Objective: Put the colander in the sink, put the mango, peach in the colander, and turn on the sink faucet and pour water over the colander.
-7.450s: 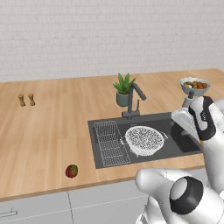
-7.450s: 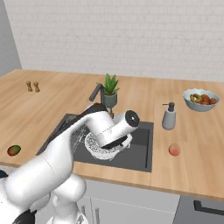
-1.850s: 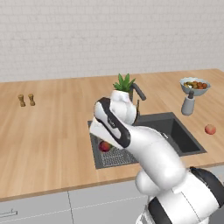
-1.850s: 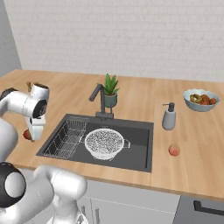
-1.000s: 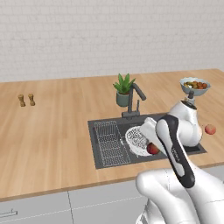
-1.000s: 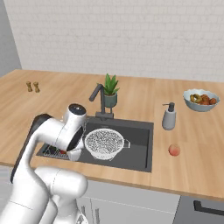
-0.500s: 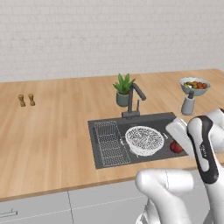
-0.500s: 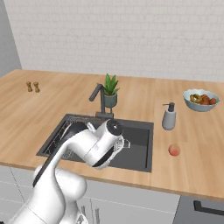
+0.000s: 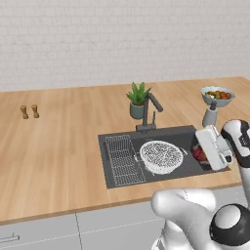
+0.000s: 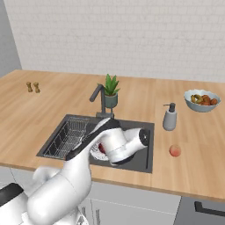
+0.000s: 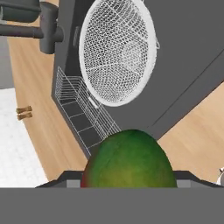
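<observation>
I have the mango (image 11: pixel 129 159) pinched in the pincer (image 9: pixel 201 154) right of the colander (image 9: pixel 161 156); next I must carry it leftward over the mesh, then release.

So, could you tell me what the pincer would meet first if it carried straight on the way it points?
Probably the colander in the sink: the pincer, holding the mango, points at its mesh, though depth is unclear.

White mesh colander (image 9: pixel 161 156); green-and-red mango (image 11: pixel 129 159); dark grey sink (image 9: pixel 119 178)
</observation>
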You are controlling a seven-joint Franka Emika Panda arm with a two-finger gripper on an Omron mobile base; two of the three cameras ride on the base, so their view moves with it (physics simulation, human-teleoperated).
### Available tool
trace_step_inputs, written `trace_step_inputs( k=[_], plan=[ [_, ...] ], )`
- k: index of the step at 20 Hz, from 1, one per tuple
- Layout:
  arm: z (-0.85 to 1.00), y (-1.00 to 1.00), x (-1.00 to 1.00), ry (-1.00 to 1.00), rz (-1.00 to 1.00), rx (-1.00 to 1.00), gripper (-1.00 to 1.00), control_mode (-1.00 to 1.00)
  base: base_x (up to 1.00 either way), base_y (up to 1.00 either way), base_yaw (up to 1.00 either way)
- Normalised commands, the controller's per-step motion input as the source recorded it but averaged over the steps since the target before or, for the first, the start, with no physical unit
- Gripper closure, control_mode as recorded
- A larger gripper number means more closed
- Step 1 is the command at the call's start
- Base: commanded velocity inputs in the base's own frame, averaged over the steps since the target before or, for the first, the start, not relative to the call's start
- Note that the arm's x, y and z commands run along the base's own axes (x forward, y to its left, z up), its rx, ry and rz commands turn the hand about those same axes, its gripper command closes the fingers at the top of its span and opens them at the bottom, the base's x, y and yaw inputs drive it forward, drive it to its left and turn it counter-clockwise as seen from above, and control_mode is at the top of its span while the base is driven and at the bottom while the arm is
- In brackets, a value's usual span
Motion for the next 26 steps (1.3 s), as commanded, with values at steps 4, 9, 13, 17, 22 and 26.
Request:
trace_step_inputs(
  k=[4, 9, 13, 17, 22, 26],
  plan=[
    [0.20, -0.06, 0.88, 0.33, 0.00, 0.20, 1.00, -1.00, 0.00, 0.00, 0.00],
    [0.00, 0.00, 0.52, 0.33, 0.00, 0.14, 1.00, -1.00, 0.00, 0.00, 0.00],
    [-0.17, 0.00, 0.21, 0.12, 0.00, 0.10, 1.00, -1.00, 0.00, 0.00, 0.00],
    [-0.28, 0.21, 0.25, 0.24, -0.01, 0.07, 1.00, -1.00, 0.00, 0.00, 0.00],
    [-0.22, 0.49, 0.33, 0.31, -0.08, 0.00, 1.00, -1.00, 0.00, 0.00, 0.00],
    [-0.22, 0.32, 0.24, 0.34, -0.04, 0.00, 1.00, -1.00, 0.00, 0.00, 0.00]
  ],
)
